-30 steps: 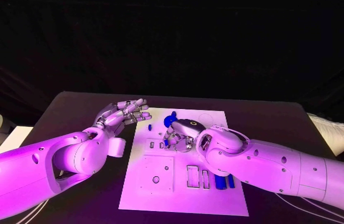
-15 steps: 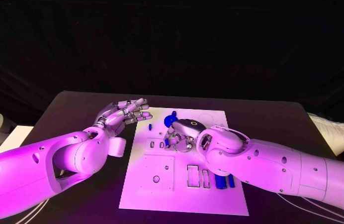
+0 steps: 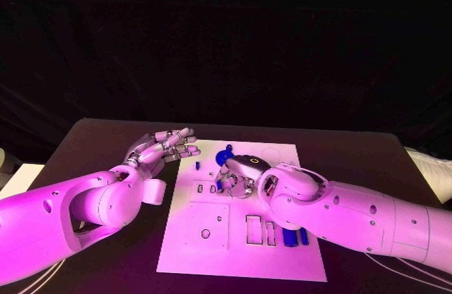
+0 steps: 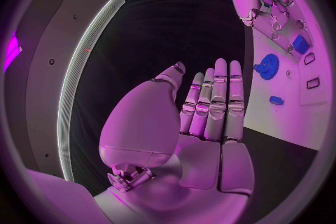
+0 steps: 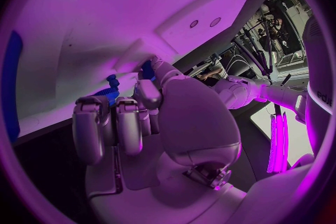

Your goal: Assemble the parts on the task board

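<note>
Nothing moved, right hand curled on small blue part (glossy), white task board

The part of the task board beneath the right hand is covered by that hand and its arm, so what lies there cannot be seen. A small blue part is glimpsed among the curled fingers; whether it is gripped or merely touched cannot be determined, and its shape is too small to be made out. The two blue parts near the board's right edge are partly hidden by the right forearm. The desk is cut off on its near side by the picture's bottom edge. In the right wrist view a blue part is partly concealed behind the fingertips.
</note>
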Controlling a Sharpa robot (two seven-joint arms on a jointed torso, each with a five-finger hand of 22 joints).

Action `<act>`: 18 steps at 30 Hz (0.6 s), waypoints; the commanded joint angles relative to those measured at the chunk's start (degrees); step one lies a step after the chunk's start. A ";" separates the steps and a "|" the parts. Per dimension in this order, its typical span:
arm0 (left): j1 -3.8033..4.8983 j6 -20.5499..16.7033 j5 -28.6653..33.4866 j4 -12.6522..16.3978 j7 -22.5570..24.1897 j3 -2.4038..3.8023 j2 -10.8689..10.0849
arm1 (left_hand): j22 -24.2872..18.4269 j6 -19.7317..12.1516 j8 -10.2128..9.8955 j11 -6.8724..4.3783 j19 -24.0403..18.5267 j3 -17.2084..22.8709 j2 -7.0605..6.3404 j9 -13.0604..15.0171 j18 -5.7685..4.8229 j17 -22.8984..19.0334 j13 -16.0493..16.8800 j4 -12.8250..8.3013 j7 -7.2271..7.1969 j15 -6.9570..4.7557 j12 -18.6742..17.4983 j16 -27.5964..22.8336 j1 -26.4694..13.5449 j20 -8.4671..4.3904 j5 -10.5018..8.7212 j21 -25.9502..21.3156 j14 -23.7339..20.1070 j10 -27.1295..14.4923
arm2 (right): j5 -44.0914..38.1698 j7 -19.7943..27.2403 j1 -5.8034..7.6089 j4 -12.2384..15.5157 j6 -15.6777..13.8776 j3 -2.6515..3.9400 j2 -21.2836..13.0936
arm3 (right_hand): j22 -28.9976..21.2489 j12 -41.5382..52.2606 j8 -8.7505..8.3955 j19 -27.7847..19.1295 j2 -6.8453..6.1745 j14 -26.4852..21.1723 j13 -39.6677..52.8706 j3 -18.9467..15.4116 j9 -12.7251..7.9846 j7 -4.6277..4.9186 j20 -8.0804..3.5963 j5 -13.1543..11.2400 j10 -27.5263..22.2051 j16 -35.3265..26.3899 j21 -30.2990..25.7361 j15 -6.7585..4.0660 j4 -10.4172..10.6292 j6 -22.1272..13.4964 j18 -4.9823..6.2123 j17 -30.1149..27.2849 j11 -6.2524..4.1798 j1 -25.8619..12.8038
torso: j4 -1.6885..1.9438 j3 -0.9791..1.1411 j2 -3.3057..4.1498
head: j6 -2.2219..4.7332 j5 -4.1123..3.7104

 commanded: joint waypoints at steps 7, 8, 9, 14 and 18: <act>0.02 1.32 0.05 0.10 0.15 0.03 0.06 | -0.06 0.18 -0.23 0.37 0.27 0.05 0.04 -0.02 0.76 0.08 -0.07 -0.39 0.24 0.05 -0.39 -0.22 0.32 -0.07 -0.27 -0.35 0.24 0.17 | -0.81 -0.53 -0.38 -0.04 -1.83 -0.33 -0.09 | 8.94 -0.30 -0.07 2.57 -2.52 5.33 -0.50 -1.27 0.04 0.04 0.77 -3.05 -0.29 -0.30 -0.05 0.79 1.34 -1.18 -0.71 12.00 0.20 -2.10 | 0.01 -0.01 0.01 | -0.10 -0.02; 0.02 1.36 0.05 0.09 0.12 0.03 0.06 | -0.06 0.18 -0.23 0.37 0.27 0.05 0.04 -0.02 0.76 0.08 -0.07 -0.39 0.24 0.05 -0.39 -0.22 0.32 -0.07 -0.27 -0.35 0.24 0.17 | -0.71 -0.16 -0.39 0.00 -2.81 -0.33 -0.10 | 8.95 -0.19 -0.07 2.58 -2.81 5.32 -0.48 -1.66 0.04 0.03 0.79 -3.07 -0.25 -0.31 -0.04 0.80 1.63 -1.29 -0.71 11.99 0.22 -2.49 | 0.02 -0.01 -0.01 | -0.09 -0.02; 0.02 1.48 0.05 0.07 0.08 0.03 0.07 | -0.06 0.18 -0.23 0.37 0.27 0.05 0.04 -0.02 0.76 0.08 -0.07 -0.39 0.24 0.05 -0.39 -0.22 0.32 -0.07 -0.27 -0.35 0.24 0.17 | -0.56 0.47 -0.41 0.04 -4.17 -0.33 -0.11 | 8.96 -0.10 -0.07 2.58 -3.09 5.30 -0.49 -2.11 0.04 0.02 0.81 -3.01 -0.23 -0.35 -0.05 0.80 1.92 -1.44 -0.71 11.90 0.22 -2.77 | 0.01 -0.02 -0.01 | -0.08 -0.03; 0.02 1.95 0.05 0.01 -0.03 0.03 0.12 | -0.11 0.12 -0.35 0.40 0.28 0.04 0.00 -0.04 0.75 0.12 -0.08 -0.40 0.27 0.07 -0.49 -0.35 0.20 -0.06 -0.29 -0.42 0.25 0.11 | 0.17 3.19 -0.45 0.12 -9.20 -0.33 -0.23 | 8.97 1.10 -0.15 2.58 -3.79 5.28 0.05 -3.47 0.00 0.20 0.89 -2.09 0.10 -0.42 -0.05 0.92 2.74 -2.70 -0.71 11.79 0.37 -2.94 | 0.06 -0.01 -0.02 | -0.02 -0.07; 0.02 2.16 0.05 -0.12 -0.11 0.02 0.18 | -0.12 0.12 -0.37 0.40 0.28 0.03 -0.02 -0.04 0.75 0.12 -0.08 -0.40 0.27 0.08 -0.50 -0.37 0.18 -0.05 -0.29 -0.42 0.24 0.10 | 1.26 6.04 -0.49 0.58 -13.45 -0.33 -0.57 | 9.10 1.59 -0.06 2.65 -3.97 5.28 0.27 -4.20 0.06 0.22 0.93 -1.60 0.23 -0.43 0.00 0.96 3.27 -2.86 -0.74 11.79 0.41 -3.00 | 0.07 0.02 -0.04 | -0.01 -0.04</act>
